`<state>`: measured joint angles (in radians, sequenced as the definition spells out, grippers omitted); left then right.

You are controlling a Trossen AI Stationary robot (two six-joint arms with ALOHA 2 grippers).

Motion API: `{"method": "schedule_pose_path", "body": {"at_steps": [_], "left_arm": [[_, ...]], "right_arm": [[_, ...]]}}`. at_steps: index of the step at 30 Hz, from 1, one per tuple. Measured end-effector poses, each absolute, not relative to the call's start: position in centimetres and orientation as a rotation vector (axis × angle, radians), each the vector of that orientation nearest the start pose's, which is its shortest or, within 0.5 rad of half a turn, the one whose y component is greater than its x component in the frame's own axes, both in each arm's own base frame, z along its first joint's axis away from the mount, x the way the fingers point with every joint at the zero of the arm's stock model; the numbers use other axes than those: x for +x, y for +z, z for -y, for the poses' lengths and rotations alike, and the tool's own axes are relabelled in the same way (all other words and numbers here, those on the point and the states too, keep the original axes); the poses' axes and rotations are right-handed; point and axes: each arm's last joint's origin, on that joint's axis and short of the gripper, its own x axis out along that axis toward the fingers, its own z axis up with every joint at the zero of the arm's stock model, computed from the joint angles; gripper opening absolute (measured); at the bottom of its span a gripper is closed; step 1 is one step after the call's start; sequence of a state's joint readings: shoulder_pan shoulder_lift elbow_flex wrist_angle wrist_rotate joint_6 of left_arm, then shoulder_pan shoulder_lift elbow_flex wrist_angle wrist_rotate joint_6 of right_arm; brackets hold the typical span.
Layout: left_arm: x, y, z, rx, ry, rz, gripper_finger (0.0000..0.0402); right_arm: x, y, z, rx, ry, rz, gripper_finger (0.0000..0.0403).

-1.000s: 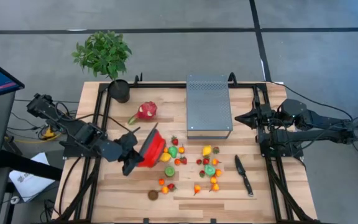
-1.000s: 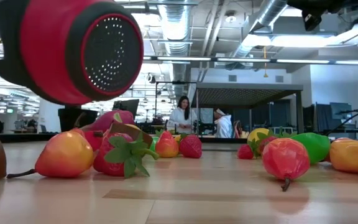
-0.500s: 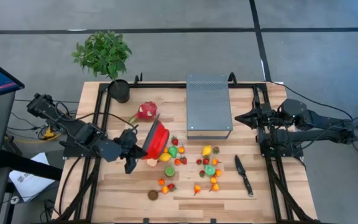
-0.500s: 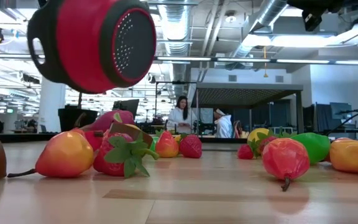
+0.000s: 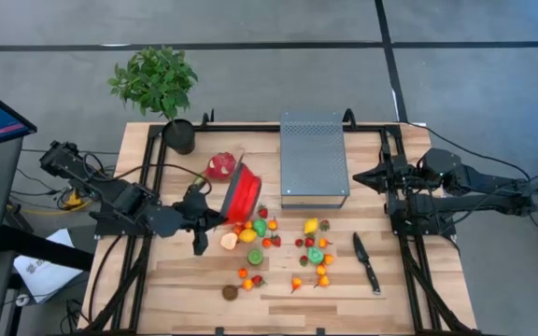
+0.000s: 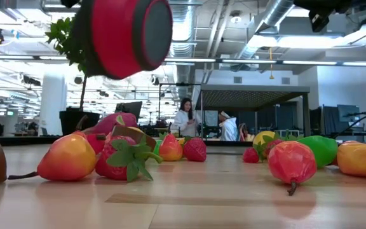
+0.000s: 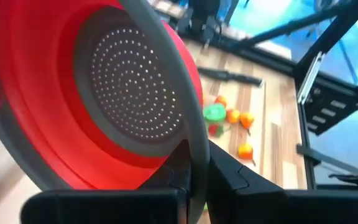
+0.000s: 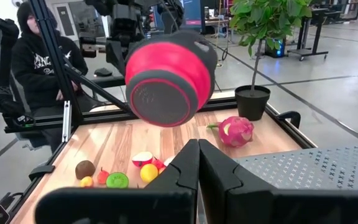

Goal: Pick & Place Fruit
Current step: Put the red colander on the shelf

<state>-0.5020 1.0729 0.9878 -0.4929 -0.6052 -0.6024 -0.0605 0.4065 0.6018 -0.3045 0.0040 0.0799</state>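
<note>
Overhead, left hand grips bowl above fruit.

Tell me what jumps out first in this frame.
The red colander, held tipped on edge in the air by the left gripper, whose fingers pinch its rim. Below it, small toy fruits lie scattered mid-table, with a pink dragon fruit behind the colander.

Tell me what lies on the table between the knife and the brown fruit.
In the high view, small fruits lie between the knife and the brown fruit: a green one and several orange and red ones, such as one at. The rest is bare wood.
</note>
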Motion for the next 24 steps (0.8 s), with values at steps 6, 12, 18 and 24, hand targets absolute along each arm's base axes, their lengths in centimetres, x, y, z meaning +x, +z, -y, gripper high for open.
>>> {"method": "schedule_pose_path", "body": {"at_steps": [6,12,18,24], "left_arm": [[21.1,33.4,8.1,-0.234,0.251,-0.346,0.0012],[21.9,34.2,6.2,-0.202,0.309,-0.298,0.0012],[22.5,36.1,4.3,-0.108,0.364,-0.238,0.0012],[22.9,37.8,3.1,-0.022,0.394,-0.163,0.0012]], "right_arm": [[10.2,30.4,0.6,0.08,-0.069,-0.108,0.0],[10.2,30.4,0.6,0.072,-0.068,-0.108,0.0],[10.2,30.4,0.6,0.062,-0.068,-0.108,0.0],[10.2,30.4,0.6,0.048,-0.067,-0.108,0.0]]}}
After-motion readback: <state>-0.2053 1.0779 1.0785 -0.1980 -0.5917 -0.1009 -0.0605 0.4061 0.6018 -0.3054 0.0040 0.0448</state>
